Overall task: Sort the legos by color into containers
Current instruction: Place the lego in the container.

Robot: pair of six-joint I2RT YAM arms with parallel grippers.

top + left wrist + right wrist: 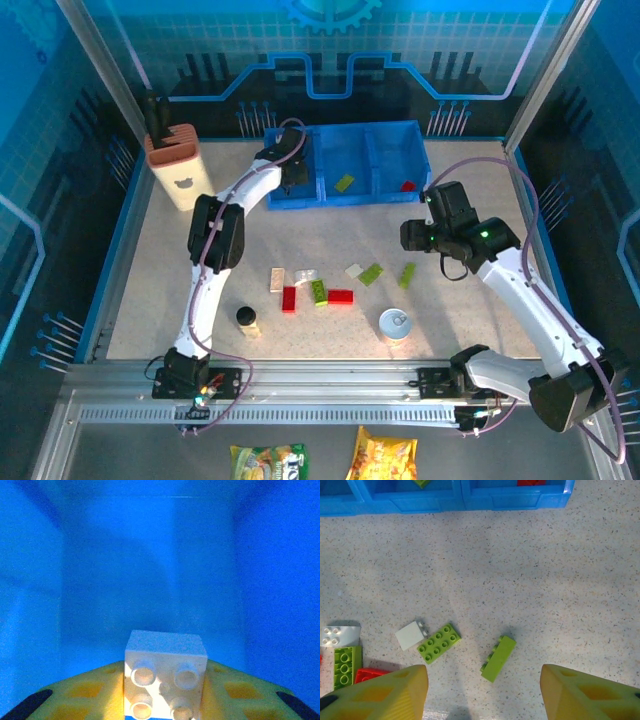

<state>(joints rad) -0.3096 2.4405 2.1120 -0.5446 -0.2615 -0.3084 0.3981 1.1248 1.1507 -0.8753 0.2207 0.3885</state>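
Left tool [162, 692] clamped on white 2x2 brick [165, 652], down inside the blue bin's left compartment [125, 570], floor dead ahead; right tool [484, 692] hangs agape and empty over bench [545, 580], lime green brick [498, 658] just ahead.

white legos [305, 276]: I count four, three on the table [480, 260] near six o'clock and one pinched in my left gripper [165, 685].
lime green legos [371, 274]: four, three on the table near six o'clock, one in the middle container.
red legos [340, 296]: three, two on the table near six o'clock, one in the container at one o'clock.
legos altogether: eleven.
containers [360, 198]: three, joined as one blue bin at twelve o'clock.
tin can [396, 325]: one, at five o'clock.
black-capped bottle [246, 320]: one, at seven o'clock.
tan holder [178, 170]: one, at ten o'clock.
snack bags [267, 462]: two, off the table at six o'clock.
my grippers: two, counting my right gripper [482, 695].
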